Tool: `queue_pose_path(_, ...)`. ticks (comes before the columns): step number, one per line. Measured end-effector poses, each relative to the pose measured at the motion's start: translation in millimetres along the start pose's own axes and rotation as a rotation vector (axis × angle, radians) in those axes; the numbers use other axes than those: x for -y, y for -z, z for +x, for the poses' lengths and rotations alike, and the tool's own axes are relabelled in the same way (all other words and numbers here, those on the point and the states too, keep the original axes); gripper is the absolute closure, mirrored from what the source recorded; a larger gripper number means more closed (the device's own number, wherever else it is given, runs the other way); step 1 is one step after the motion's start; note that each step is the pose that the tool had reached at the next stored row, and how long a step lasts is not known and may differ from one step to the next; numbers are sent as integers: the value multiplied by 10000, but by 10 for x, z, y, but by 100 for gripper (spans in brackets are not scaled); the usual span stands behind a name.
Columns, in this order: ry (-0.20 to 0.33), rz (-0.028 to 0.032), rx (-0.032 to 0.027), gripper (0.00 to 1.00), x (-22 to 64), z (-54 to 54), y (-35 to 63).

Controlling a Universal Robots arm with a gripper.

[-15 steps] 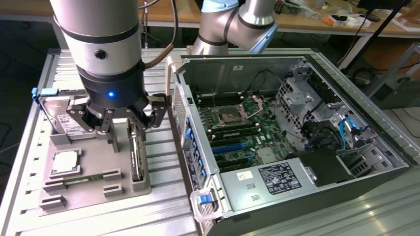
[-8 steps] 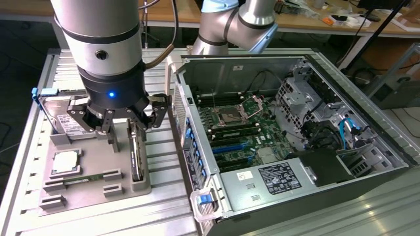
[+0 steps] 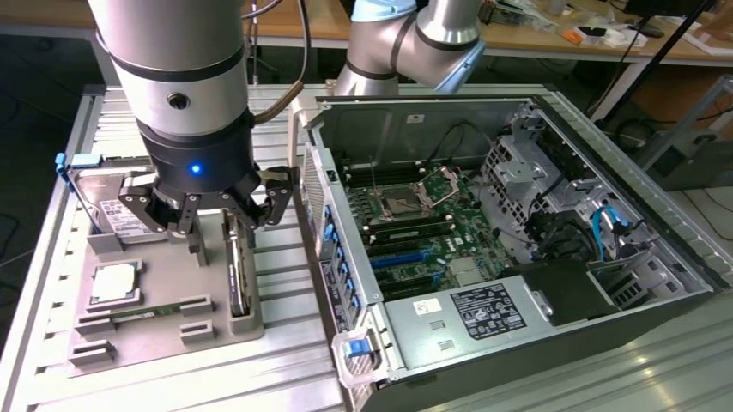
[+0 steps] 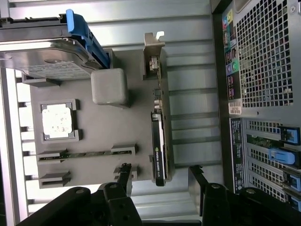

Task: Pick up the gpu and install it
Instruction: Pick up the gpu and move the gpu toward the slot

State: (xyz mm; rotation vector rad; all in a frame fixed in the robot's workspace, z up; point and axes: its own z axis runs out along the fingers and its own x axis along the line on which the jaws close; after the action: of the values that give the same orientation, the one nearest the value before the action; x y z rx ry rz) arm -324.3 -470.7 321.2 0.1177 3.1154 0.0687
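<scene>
The gpu (image 3: 237,276) stands edge-on in a slot at the side of the grey holder tray (image 3: 154,343) nearest the computer case. It is a thin dark card with a silver bracket at one end. My gripper (image 3: 225,220) hangs just above the card, open, with a finger on each side of the card's line. In the wrist view the gpu (image 4: 158,136) runs lengthwise between the two black fingertips (image 4: 124,170) of the gripper (image 4: 160,171). Nothing is held.
On the tray (image 4: 108,127) also sit a silver hard drive with a blue frame (image 3: 109,204) (image 4: 42,52), a square processor (image 3: 115,283) (image 4: 57,120) and a slim memory stick (image 3: 149,311) (image 4: 87,154). The open computer case (image 3: 481,215) (image 4: 263,94) lies close beside the tray, motherboard exposed.
</scene>
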Motion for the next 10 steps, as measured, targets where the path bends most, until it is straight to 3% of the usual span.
queue_pose_path(10,0,0,0,40,4,2,-93)
